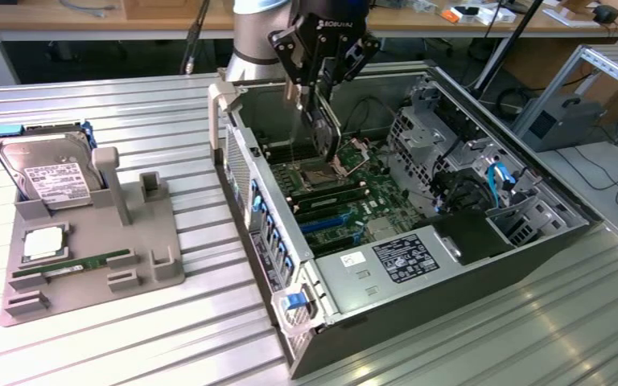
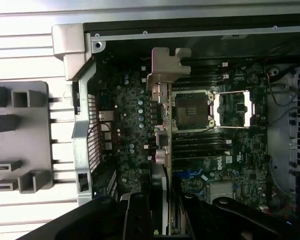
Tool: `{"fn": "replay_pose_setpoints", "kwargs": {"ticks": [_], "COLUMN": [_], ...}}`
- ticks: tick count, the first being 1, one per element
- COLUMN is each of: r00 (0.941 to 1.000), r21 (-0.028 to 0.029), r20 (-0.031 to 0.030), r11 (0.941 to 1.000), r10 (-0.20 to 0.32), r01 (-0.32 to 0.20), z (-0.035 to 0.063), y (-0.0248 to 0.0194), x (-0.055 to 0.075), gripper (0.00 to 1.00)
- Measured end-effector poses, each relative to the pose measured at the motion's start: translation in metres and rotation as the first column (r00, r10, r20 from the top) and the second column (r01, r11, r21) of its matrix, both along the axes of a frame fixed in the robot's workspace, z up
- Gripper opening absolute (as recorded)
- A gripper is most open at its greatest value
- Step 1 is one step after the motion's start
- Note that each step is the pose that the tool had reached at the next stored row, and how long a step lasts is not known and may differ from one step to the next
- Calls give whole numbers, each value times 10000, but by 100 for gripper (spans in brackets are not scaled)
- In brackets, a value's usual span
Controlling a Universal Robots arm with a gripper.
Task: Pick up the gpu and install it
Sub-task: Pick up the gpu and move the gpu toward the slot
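The gpu point(image 1: 324, 133) is a thin dark card hanging upright, edge down, over the open computer case point(image 1: 287, 265). My gripper point(image 1: 315, 95) is shut on its upper edge, above the motherboard point(image 1: 341, 201) near the case's far end. In the wrist view the gpu point(image 2: 163, 150) shows edge-on, with its silver bracket point(image 2: 166, 62) toward the case's rear wall. My gripper point(image 2: 163, 212) clamps it between two black fingers point(image 2: 136, 215). The card hangs beside the open CPU socket point(image 2: 190, 107) and clear of the board.
On the exterior view's left a grey holder point(image 1: 126, 241) carries a silver hard drive point(image 1: 46, 173), a CPU chip point(image 1: 44, 241) and a green RAM stick point(image 1: 73, 265). Drive cages point(image 1: 438, 137) and cables fill the case's right side. A slatted metal table point(image 1: 180, 338) lies below.
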State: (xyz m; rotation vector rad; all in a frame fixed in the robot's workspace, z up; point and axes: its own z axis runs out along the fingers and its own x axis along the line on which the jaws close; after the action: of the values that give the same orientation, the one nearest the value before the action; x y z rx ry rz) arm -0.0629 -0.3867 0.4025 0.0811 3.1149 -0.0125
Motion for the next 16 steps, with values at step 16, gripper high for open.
{"fn": "replay_pose_setpoints", "kwargs": {"ticks": [16], "r00": [10000], "r21": [-76], "r20": [-1], "r11": [10000], "r10": [0], "r01": [0], "z": [-140], "y": [0], "x": [427], "gripper": [27]}}
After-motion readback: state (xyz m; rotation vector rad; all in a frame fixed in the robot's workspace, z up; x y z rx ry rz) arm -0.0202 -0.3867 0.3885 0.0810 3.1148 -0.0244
